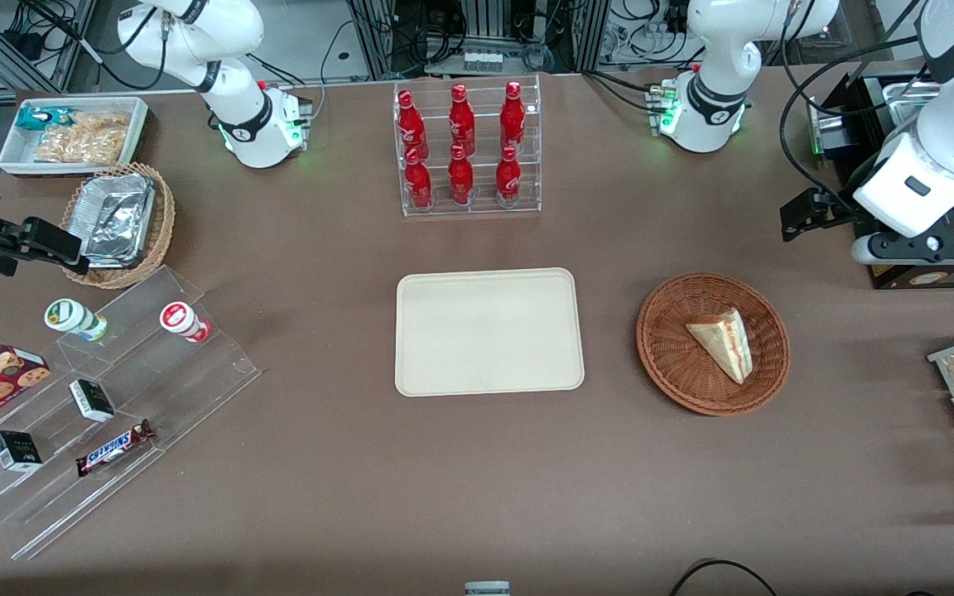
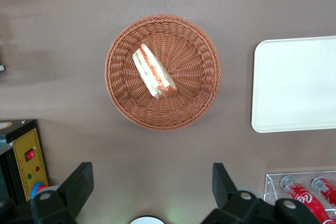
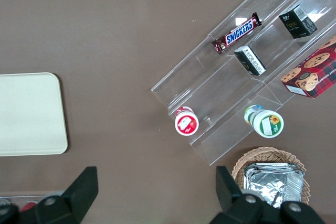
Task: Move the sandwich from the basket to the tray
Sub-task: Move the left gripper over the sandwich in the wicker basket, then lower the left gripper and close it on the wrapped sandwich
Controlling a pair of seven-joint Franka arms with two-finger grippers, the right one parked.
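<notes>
The big brown table (image 1: 477, 463) holds everything. Near its middle lies the flat cream tray (image 1: 489, 331), with nothing on it. The clear rack of red bottles (image 1: 467, 149) stands at 12 o'clock from the tray, farther from the front camera. The see-through step shelf (image 1: 104, 397) sits toward the parked arm's end of the table, with a Snickers bar (image 1: 115, 448) on it.

The round brown basket (image 1: 667, 364) sits at 3 o'clock from the tray in the front view, near it but not touching. The sandwich (image 1: 724, 341) lies in the basket. It is a white wedge with red and green stripes on its edge. Its thin point aims toward 5 o'clock in the front view.

The gripper (image 2: 152, 187) hangs up in the air, farther from the front camera than the basket, toward the working arm's end of the table. Its two black fingers (image 2: 79, 184) are spread wide apart. It holds nothing and touches nothing.
</notes>
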